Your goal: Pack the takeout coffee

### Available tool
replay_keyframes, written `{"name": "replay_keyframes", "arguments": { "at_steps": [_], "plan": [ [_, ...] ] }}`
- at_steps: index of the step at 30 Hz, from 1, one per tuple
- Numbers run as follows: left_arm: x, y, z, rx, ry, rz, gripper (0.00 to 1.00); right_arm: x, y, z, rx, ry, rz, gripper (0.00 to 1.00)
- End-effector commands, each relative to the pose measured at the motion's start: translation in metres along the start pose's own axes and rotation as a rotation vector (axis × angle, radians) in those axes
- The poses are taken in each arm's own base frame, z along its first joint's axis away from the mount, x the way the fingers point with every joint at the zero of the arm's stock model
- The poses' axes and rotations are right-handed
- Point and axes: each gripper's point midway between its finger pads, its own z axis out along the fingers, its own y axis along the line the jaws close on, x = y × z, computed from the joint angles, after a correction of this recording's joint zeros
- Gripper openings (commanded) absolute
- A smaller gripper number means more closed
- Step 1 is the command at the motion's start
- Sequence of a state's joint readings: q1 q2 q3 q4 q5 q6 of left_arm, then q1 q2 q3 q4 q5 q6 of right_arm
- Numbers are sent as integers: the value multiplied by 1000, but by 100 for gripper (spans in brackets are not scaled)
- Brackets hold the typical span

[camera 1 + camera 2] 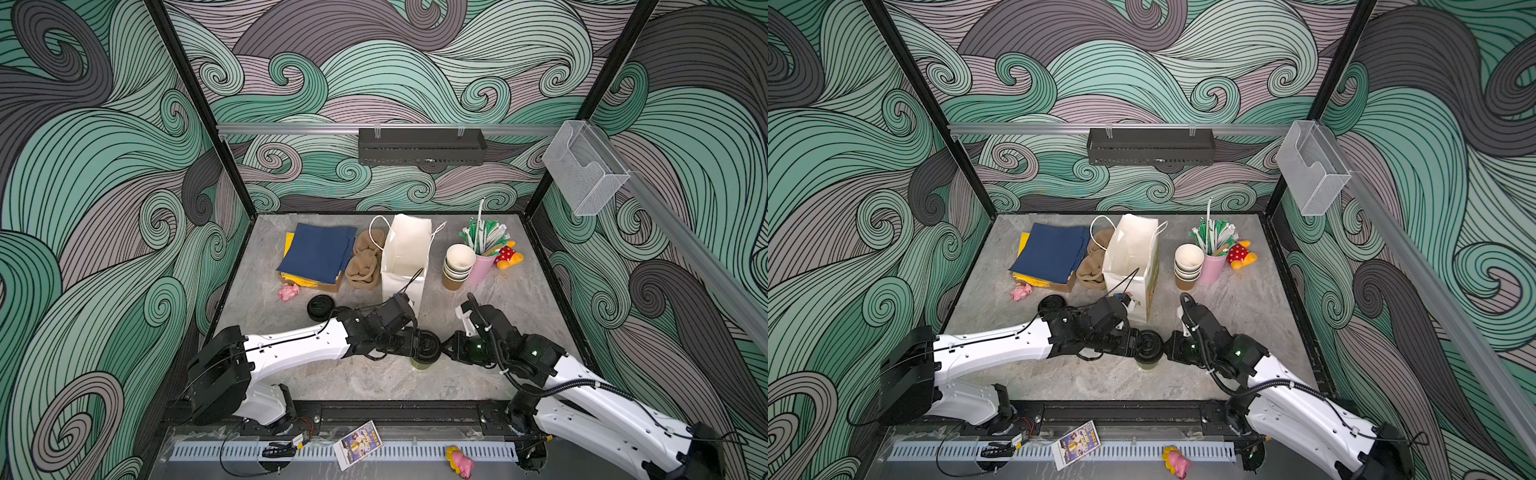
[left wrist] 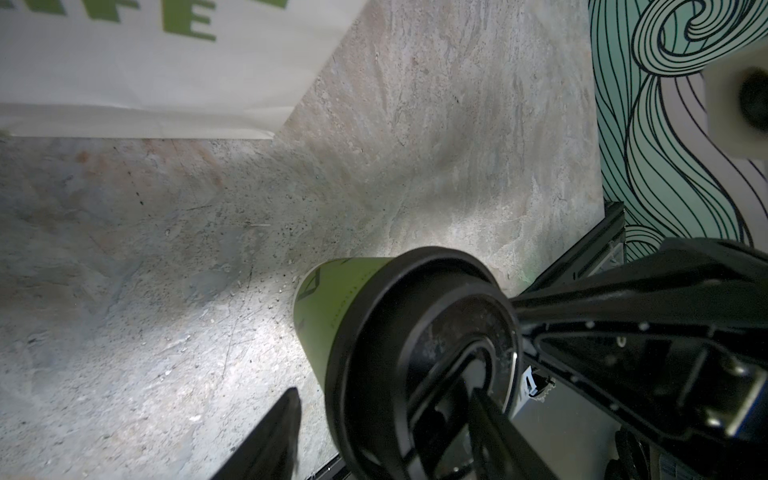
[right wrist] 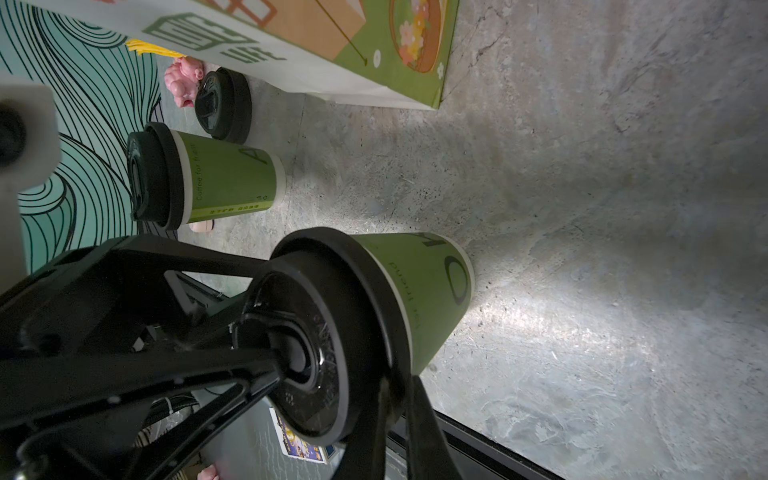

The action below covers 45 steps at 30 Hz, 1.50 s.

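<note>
Right wrist view says it best: my right gripper (image 3: 399,401) is pinched onto the rim of the black lid (image 3: 345,332) on the green cup (image 3: 432,291), so the cup sits right at my fingertips, its body just beyond and below them. My left gripper (image 2: 384,395) is on the opposite side with its jaws apart. One finger lies over the lid's top and the other is out beside the cup wall with a gap. The cup stands upright on the table (image 3: 582,208), long axis vertical, lid up, base down. In both top views it's near the front middle, in front of the white bag (image 1: 405,249) and not touching it.
</note>
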<state>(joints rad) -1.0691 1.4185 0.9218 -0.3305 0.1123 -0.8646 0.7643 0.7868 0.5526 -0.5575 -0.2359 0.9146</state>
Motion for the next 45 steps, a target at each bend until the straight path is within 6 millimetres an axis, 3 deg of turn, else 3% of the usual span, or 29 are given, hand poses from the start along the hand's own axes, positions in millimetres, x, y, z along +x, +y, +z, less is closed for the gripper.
{"name": "replay_keyframes", "arguments": {
  "at_steps": [1,18,25,27,30,32,34,38,45],
  "plan": [
    [15,24,4,-99,60,3,62,2,-8,3,21,5,26,10],
    [18,28,6,-115,69,5,61,27,-52,9,215,111,38,8],
    [19,30,7,-115,68,-1,61,32,-62,12,262,145,28,9],
    [20,30,8,-117,72,-2,61,31,-58,12,250,146,23,9],
    [20,30,7,-114,70,-2,61,19,-36,8,150,89,-2,15],
    [19,28,6,-108,65,-1,61,5,-20,-3,87,7,-27,25],
    [18,28,5,-108,65,3,61,-7,-10,-16,53,-72,-47,27],
    [18,28,6,-106,64,5,61,-20,-14,-31,74,-169,-44,30],
    [17,26,5,-103,61,10,61,-17,-26,-17,126,-99,19,30]
  ]
}}
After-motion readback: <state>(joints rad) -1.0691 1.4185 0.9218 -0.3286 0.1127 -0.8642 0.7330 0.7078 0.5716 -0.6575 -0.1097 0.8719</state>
